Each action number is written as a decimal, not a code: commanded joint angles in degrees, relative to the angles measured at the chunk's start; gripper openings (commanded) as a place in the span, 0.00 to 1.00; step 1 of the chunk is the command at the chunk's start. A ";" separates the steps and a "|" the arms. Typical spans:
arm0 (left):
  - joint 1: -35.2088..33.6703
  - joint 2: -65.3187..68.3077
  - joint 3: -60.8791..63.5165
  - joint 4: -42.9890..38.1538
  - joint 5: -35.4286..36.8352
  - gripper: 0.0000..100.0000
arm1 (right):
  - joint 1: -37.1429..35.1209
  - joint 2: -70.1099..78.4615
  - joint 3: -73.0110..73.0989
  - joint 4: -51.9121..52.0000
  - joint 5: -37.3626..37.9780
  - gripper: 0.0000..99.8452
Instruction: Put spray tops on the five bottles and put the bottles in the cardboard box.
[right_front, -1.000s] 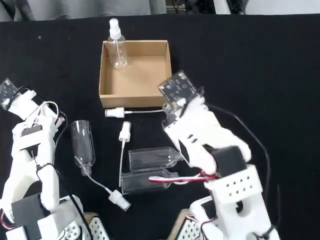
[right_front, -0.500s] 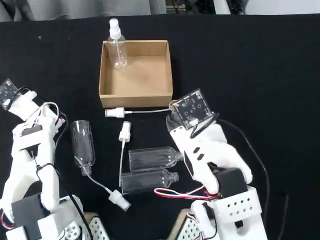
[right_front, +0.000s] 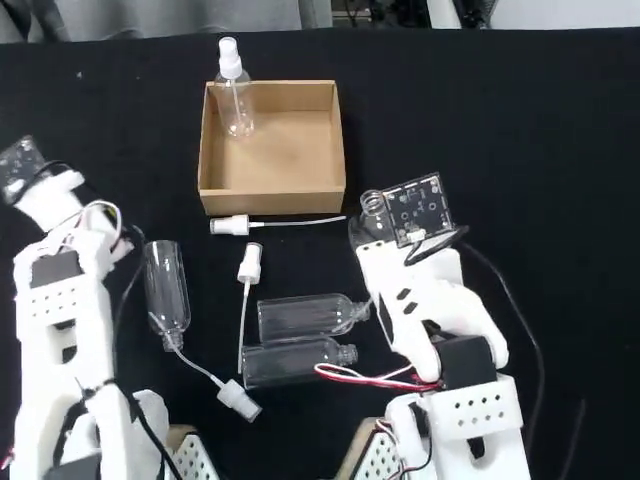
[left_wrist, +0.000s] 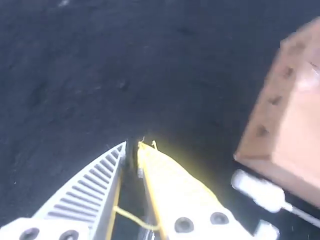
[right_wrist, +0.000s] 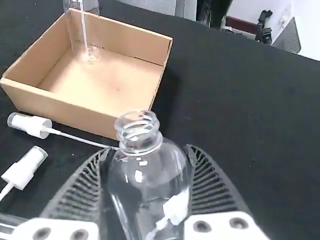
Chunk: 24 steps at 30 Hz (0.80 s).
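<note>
Right claw (right_wrist: 150, 152) pulls back, clamped on a clear, capless plastic bottle (right_wrist: 147, 175), now upright beside the brown cardboard box (right_front: 270, 195), ready for a white spray top (right_front: 249, 264). Left claw (left_wrist: 132, 148) sits pinched together, empty.

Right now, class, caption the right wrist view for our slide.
Right hand holds an open-necked bottle near the cardboard box, with a second bottle standing inside.
</note>
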 joint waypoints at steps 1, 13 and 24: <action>5.67 -5.71 -4.26 2.20 -4.66 0.03 | 1.41 -1.63 -0.04 -2.90 -0.53 0.04; 15.34 -3.08 -11.91 13.01 -7.74 0.16 | 1.41 -1.63 0.04 -2.90 -0.53 0.04; 25.01 16.97 -33.19 34.55 -13.54 0.13 | 1.49 -1.63 0.04 -2.90 -0.53 0.04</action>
